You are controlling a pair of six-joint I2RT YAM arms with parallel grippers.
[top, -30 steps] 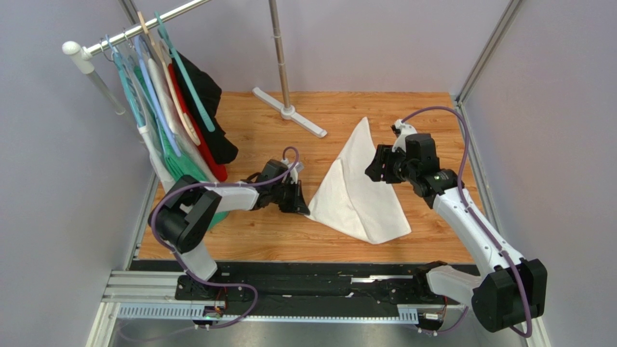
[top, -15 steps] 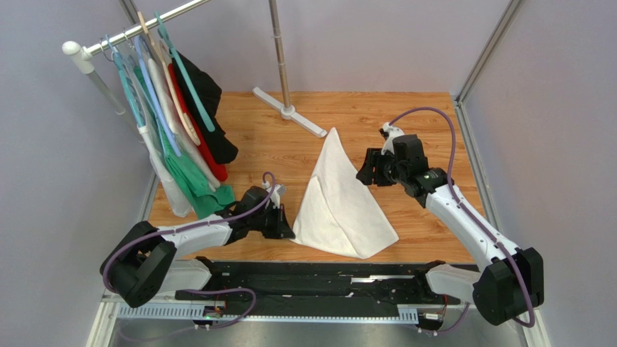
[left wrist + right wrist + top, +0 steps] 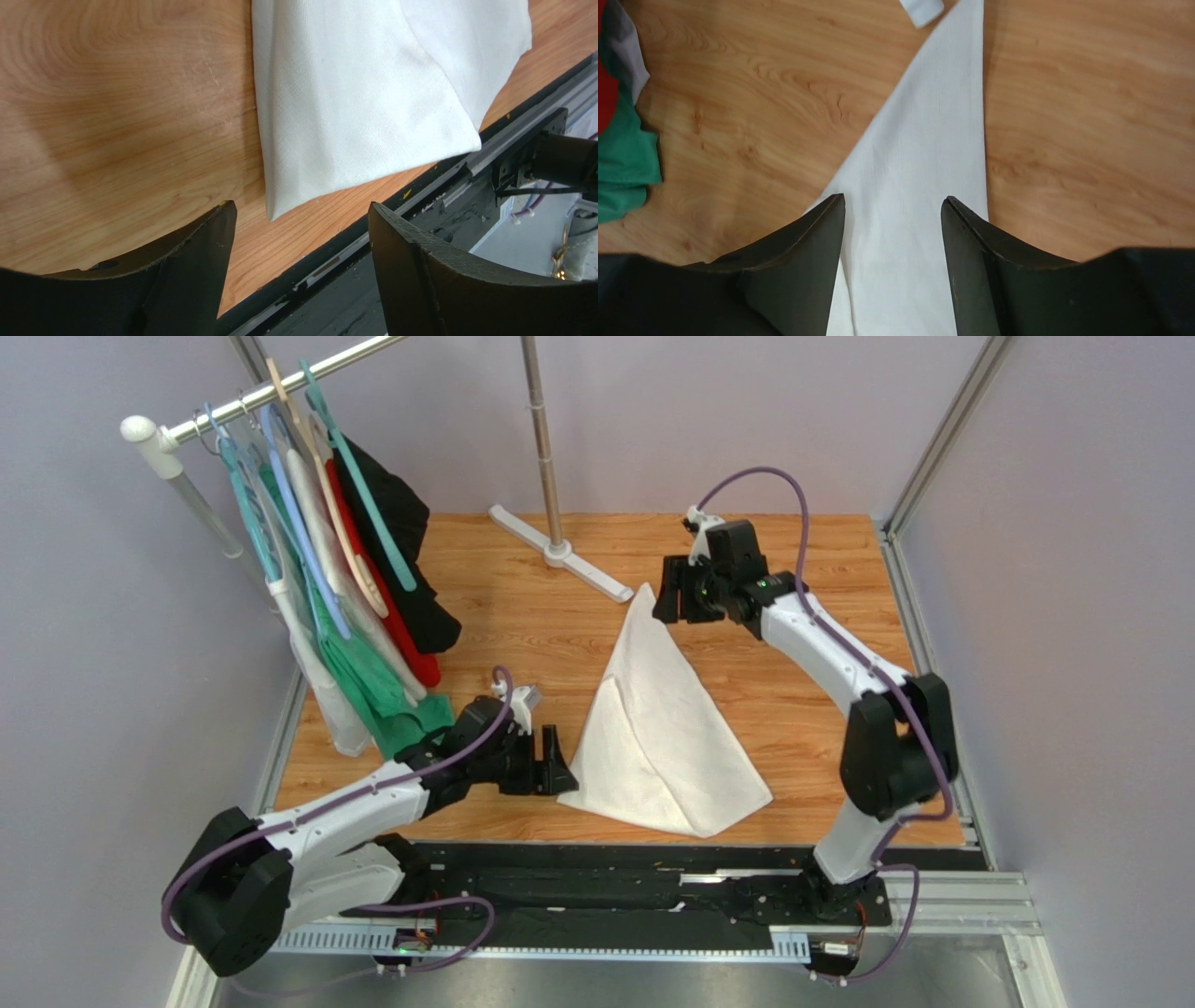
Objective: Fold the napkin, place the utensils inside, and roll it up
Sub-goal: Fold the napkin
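Note:
The white napkin (image 3: 652, 721) lies folded into a long triangle on the wooden table, its tip pointing to the far side. My left gripper (image 3: 561, 763) stands open low at its near left corner. In the left wrist view that corner (image 3: 272, 213) lies just ahead of the gap of the left gripper (image 3: 300, 210), with nothing between the fingers. My right gripper (image 3: 671, 595) hovers open over the napkin's far tip. From the right wrist, the napkin (image 3: 927, 161) shows under the spread right gripper (image 3: 892, 199). The utensils are out of view.
A clothes rack with several hung garments (image 3: 337, 546) fills the far left, and a green cloth (image 3: 393, 700) hangs low beside my left arm. The rack's pole and white foot (image 3: 561, 549) stand behind the napkin. A black rail (image 3: 631, 875) runs along the table's near edge.
The left gripper pulled the napkin's corner toward the near edge, then opened and let it go. The right arm swung from beside the napkin to its far tip.

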